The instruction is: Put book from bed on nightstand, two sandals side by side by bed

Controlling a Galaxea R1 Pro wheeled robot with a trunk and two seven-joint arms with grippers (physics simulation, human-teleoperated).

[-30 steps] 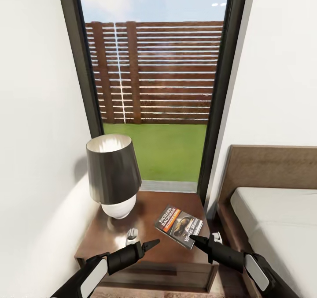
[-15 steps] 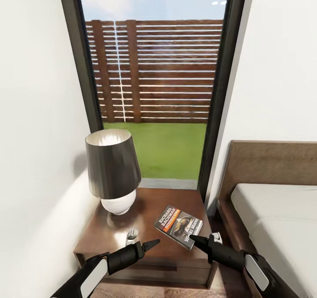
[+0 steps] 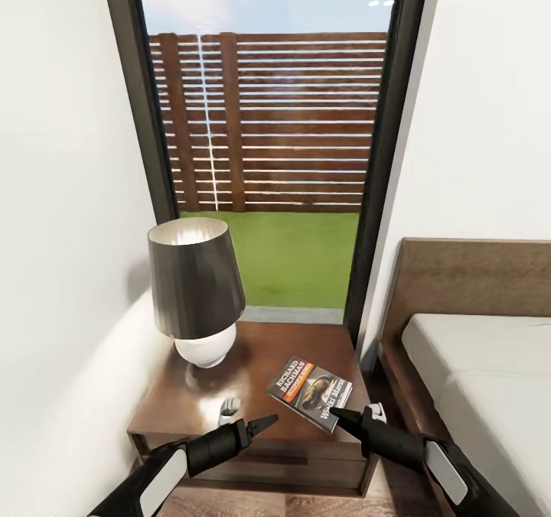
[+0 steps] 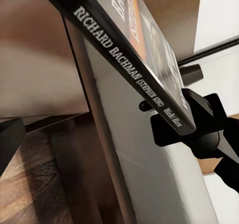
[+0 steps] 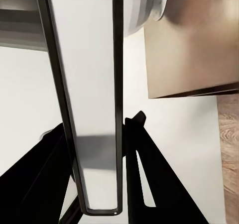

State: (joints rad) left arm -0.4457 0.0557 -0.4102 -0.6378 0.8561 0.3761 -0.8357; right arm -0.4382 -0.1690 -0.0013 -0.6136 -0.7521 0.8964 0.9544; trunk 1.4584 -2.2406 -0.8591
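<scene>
While your right pincer [image 3: 342,416] pinched the near edge of the book [image 3: 310,393], the paperback hovered low over the nightstand [image 3: 252,383], at the front right of its top and beside the lamp [image 3: 195,295]; the left wrist view showed the spine [image 4: 127,69] from beneath, with the right pincer's fingers clamped across the lower edge and open space under the cover, so by that reading the book was not yet resting on the wood. Your left pincer [image 3: 264,424] pointed at the book from the other side, holding nothing; whether its fingers were spread or pressed together could not be told from these views.

The main risk was a release from height: with the hold at one edge only, the far end could drop first and the thin book could slide on the glossy top toward the front lip, or off the side facing the bed [image 3: 474,364]; lowering it flat before letting go would have prevented that. A second hazard was the lamp, which stood near enough on the left to be nudged by a wide withdrawal of your left arm; the sandals remained to be dealt with.
</scene>
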